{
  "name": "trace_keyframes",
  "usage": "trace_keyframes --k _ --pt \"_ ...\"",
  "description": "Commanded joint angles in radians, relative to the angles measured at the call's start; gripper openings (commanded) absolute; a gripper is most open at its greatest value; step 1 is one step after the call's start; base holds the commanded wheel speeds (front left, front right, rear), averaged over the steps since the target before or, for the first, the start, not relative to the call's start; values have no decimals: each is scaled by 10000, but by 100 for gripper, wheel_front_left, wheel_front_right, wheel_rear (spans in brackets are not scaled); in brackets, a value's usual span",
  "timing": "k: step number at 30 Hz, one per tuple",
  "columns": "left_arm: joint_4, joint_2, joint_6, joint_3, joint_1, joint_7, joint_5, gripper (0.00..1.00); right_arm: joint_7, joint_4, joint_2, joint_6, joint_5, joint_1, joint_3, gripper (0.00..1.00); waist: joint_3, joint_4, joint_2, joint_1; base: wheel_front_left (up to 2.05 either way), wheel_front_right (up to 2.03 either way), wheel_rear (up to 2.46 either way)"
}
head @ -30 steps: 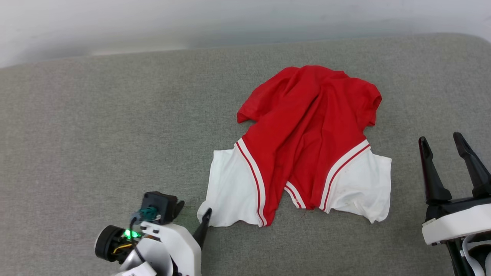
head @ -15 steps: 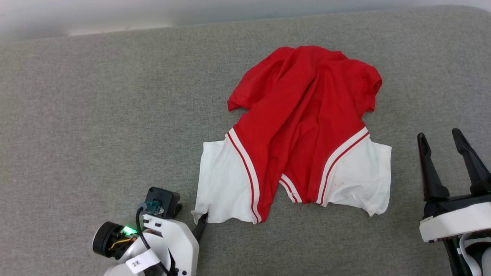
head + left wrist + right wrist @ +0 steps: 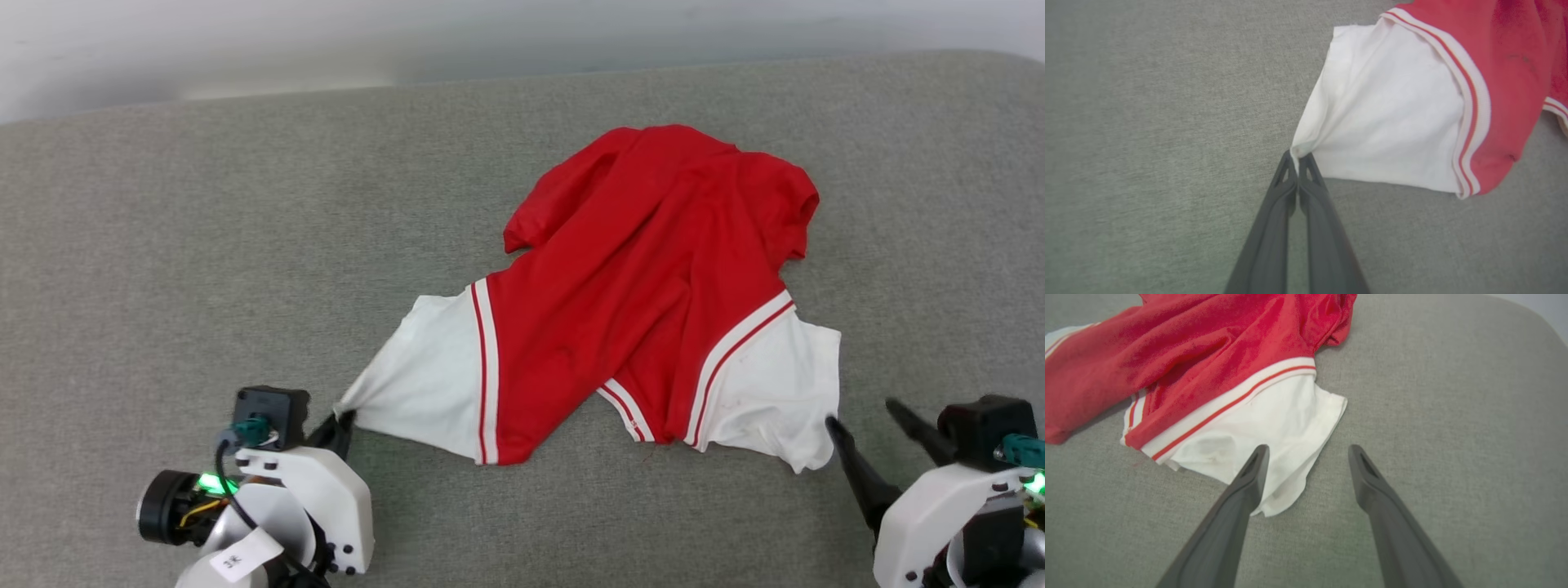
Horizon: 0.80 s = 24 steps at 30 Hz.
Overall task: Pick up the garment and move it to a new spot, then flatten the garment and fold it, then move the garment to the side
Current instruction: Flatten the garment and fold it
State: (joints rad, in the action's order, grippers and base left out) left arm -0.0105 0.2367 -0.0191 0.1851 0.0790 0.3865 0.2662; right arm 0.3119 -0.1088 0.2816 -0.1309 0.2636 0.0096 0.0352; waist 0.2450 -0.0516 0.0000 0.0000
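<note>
The garment [image 3: 653, 286], a light, limp jersey, lies crumpled right of centre on the grey padded surface [image 3: 204, 245], with its white sleeves nearest. It looks likely to sag and drag, so sleeve corners are probably the best holds. The left jaws are clamped on the left sleeve [image 3: 424, 367] corner. The right jaws stand apart at the right sleeve [image 3: 767, 392] edge.

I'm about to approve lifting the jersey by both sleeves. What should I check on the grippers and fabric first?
1. Left grip: left gripper shut on the corner of the left sleeve: ok.
2. Right grip: right gripper open, holding nothing: not ok.
3. Right aim: one finger at the edge of the right sleeve, the other over the grey cushion: ok.
4. Flatness: garment bunched in folds: not ok.
5. Layers pinched on the left: cannot tell.
</note>
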Motion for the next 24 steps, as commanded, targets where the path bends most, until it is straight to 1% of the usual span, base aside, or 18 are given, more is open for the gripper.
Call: trace_keyframes --k 1,4,7,9,12,13,19,20,24 --pt "-238 14 -104 -116 -77 -148 -84 0 735 -221 97 7 144 241 -67 100 -95 141 0 0 0 0 0" --pt "-707 126 -214 -302 -148 -390 -26 0 2360 -755 61 5 232 519 -432 100 -89 282 0 0 0 0 0" --pt "-1127 143 -227 -369 -225 -479 52 0 3481 -1246 -204 5 92 439 -855 100 2 431 0 0 0 0 0" --pt "-1344 142 -222 -325 -266 -451 70 0 3945 -1390 -527 5 -63 233 -1219 100 86 540 0 0 0 0 0" --pt "-1580 86 -199 -219 -241 -446 92 0 4600 -1282 -1221 5 -130 32 -1523 100 198 708 0 0 0 0 0" --pt "-1633 73 -190 -184 -210 -440 70 0 4741 -1229 -1361 5 -73 -34 -1556 100 237 773 0 0 0 0 0" --pt "-1758 3 -159 0 -42 -480 22 0 5134 -838 -1525 4 -227 -186 -1667 100 411 1056 0 0 0 0 0" --pt "-1785 -22 -143 86 5 -535 19 0 5289 -537 -1558 4 -348 -230 -1654 100 502 1190 0 0 0 0 0" --pt "-1761 -36 -106 178 75 -559 34 0 5521 -43 -1573 2 -246 -251 -1437 100 644 1348 0 0 0 0 0"
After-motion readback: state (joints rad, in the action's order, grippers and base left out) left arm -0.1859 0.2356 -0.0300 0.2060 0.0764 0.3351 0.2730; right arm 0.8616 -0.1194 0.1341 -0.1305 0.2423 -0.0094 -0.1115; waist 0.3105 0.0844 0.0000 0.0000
